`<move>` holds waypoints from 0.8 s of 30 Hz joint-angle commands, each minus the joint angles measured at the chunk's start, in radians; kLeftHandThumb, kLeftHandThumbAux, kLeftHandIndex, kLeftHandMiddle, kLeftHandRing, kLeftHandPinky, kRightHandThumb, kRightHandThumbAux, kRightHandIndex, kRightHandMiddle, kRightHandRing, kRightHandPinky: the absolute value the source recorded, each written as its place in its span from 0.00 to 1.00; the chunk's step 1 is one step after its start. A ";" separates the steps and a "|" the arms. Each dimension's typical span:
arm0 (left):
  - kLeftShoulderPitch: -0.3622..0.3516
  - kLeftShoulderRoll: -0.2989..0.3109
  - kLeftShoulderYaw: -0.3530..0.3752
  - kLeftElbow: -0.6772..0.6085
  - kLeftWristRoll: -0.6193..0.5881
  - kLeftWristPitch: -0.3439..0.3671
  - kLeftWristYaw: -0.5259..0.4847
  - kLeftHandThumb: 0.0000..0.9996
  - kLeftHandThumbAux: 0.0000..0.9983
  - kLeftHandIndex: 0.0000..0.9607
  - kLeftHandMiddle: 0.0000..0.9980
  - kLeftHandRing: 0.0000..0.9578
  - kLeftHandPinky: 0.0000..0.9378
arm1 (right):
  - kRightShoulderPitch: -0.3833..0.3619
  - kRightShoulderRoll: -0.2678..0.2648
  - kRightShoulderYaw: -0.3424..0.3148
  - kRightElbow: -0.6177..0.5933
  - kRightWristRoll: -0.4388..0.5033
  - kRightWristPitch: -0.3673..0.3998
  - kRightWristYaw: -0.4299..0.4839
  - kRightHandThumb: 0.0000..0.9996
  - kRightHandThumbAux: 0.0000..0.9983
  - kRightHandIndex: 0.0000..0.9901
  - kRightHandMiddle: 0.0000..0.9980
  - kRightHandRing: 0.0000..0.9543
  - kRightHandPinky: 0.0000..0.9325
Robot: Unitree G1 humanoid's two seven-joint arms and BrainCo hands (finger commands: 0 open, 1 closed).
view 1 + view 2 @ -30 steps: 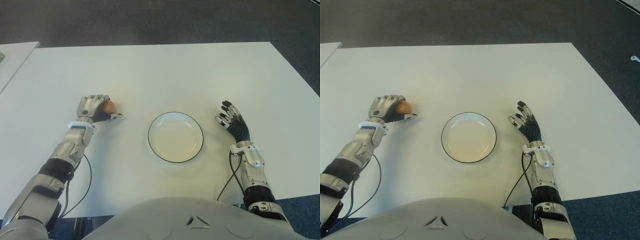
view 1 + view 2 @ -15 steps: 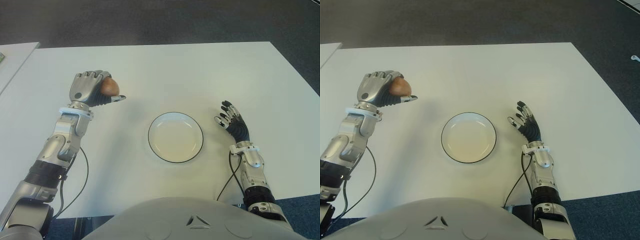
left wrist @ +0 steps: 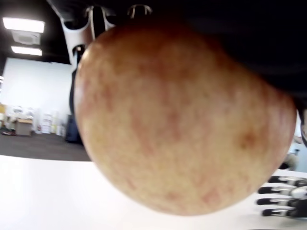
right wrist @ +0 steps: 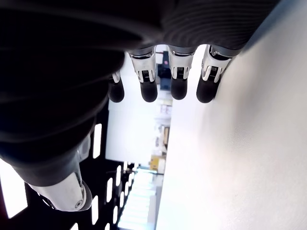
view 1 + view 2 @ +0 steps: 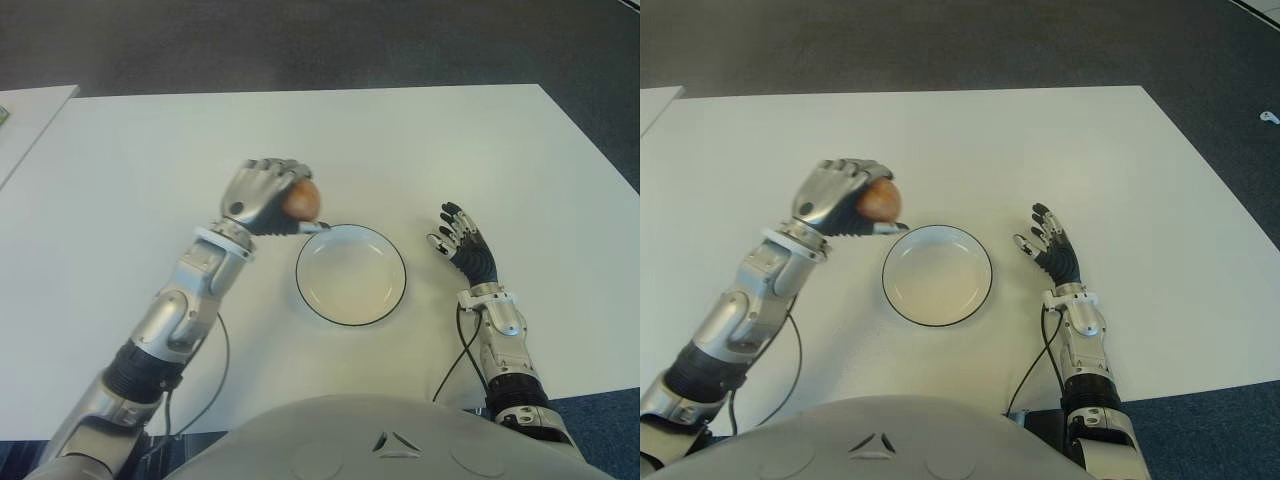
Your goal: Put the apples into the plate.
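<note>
One apple (image 5: 301,199) gripped in left hand (image 5: 262,196) | moved beside plate (image 5: 395,300) | right hand (image 5: 463,243) open

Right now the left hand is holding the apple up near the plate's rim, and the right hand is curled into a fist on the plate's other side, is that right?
Not quite. The right hand is not a fist: the right wrist view shows its fingers extended and holding nothing. The rest stands: the left hand grips the apple by the plate rim, seen in the left eye view.
</note>
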 commanded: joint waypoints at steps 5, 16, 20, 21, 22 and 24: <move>-0.011 -0.068 -0.080 -0.020 0.154 -0.037 -0.006 0.86 0.67 0.42 0.53 0.86 0.80 | 0.101 0.049 0.037 0.052 -0.018 0.060 -0.012 0.09 0.68 0.00 0.00 0.00 0.00; 0.012 -0.165 -0.178 -0.033 0.238 -0.058 -0.056 0.86 0.66 0.42 0.54 0.87 0.87 | 0.121 0.053 0.043 0.021 -0.010 0.082 -0.017 0.10 0.68 0.00 0.00 0.00 0.00; 0.016 -0.187 -0.204 -0.039 0.237 -0.055 -0.128 0.86 0.66 0.42 0.54 0.86 0.88 | 0.127 0.055 0.046 0.013 -0.015 0.085 -0.024 0.10 0.68 0.00 0.00 0.00 0.00; 0.016 -0.188 -0.207 -0.037 0.243 -0.058 -0.134 0.86 0.66 0.42 0.54 0.86 0.88 | 0.128 0.056 0.047 0.011 -0.016 0.086 -0.026 0.10 0.68 0.00 0.00 0.00 0.00; 0.016 -0.190 -0.211 -0.030 0.247 -0.061 -0.140 0.86 0.66 0.42 0.54 0.87 0.88 | 0.129 0.056 0.048 0.009 -0.018 0.087 -0.028 0.10 0.68 0.00 0.00 0.00 0.00; 0.015 -0.193 -0.214 -0.024 0.252 -0.064 -0.150 0.86 0.66 0.42 0.54 0.87 0.88 | 0.130 0.055 0.049 0.007 -0.021 0.087 -0.031 0.10 0.68 0.00 0.00 0.00 0.00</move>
